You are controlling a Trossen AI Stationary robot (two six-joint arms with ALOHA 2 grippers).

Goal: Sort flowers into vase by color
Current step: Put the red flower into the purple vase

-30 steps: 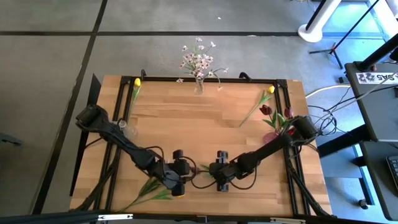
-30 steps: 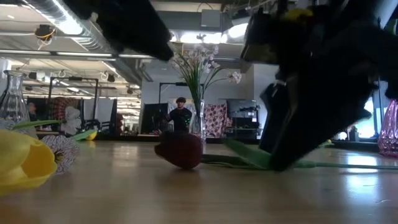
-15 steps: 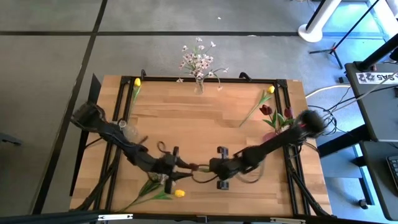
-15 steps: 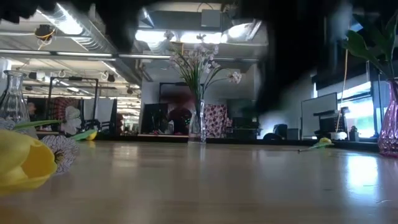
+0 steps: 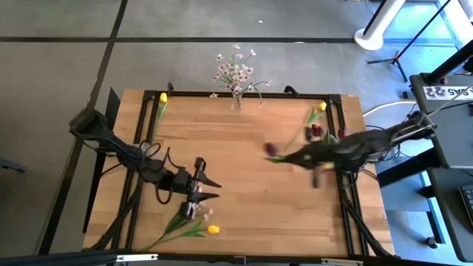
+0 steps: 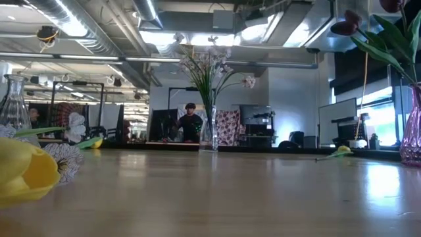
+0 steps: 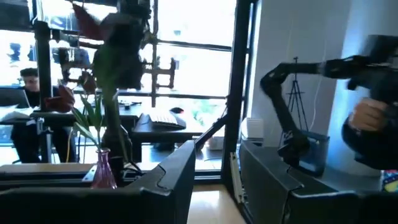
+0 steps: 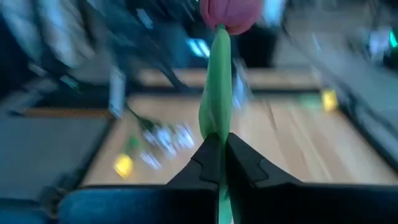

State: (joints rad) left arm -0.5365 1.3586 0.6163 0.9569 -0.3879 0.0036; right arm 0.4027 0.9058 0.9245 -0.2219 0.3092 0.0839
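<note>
Right gripper (image 8: pixel 219 163) clamps one maroon tulip (image 8: pixel 229 12) (two vased).

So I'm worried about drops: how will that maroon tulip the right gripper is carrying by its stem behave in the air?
The right gripper pinches only the thin green stem, so the maroon tulip probably sways, its head just beyond the grip. It looks light; dropping seems unlikely. The smooth stem might twist or slide between the fingers.

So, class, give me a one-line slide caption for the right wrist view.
Right end effector shut on a maroon tulip stem, lifted above the wooden table.
</note>
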